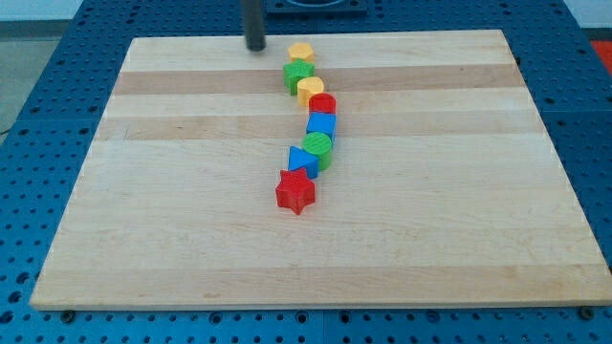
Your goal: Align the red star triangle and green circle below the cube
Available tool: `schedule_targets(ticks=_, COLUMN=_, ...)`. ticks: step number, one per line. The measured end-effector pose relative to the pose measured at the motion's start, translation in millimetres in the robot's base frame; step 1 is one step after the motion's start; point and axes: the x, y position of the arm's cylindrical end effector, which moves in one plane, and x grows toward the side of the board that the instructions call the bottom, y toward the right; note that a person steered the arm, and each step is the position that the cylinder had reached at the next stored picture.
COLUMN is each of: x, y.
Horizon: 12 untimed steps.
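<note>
A red star (pixel 295 191) lies near the board's middle, lowest in a curved chain of blocks. Just above it sit a blue triangle (pixel 301 161) and a green circle (pixel 318 149), touching each other. Above them is a blue cube (pixel 321 125). Further up the chain are a red cylinder (pixel 323 103), a yellow block (pixel 310 90), a green block (pixel 299 73) and a yellow block (pixel 301 52) at the top. My tip (pixel 255 46) rests near the board's top edge, left of the top yellow block and apart from all blocks.
The wooden board (pixel 172 220) lies on a blue perforated table (pixel 38 57). All blocks run in one line from the top centre down to the middle.
</note>
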Motion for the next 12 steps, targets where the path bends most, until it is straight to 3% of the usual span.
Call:
schedule_targets(ticks=3, x=191.9, y=-19.2)
schedule_targets(ticks=5, x=284.1, y=-5.4)
schedule_targets(ticks=8, x=303.6, y=52.9)
schedule_targets(ticks=9, x=303.6, y=29.7)
schedule_targets(ticks=10, x=287.7, y=7.7)
schedule_targets(ticks=12, x=267.5, y=53.6)
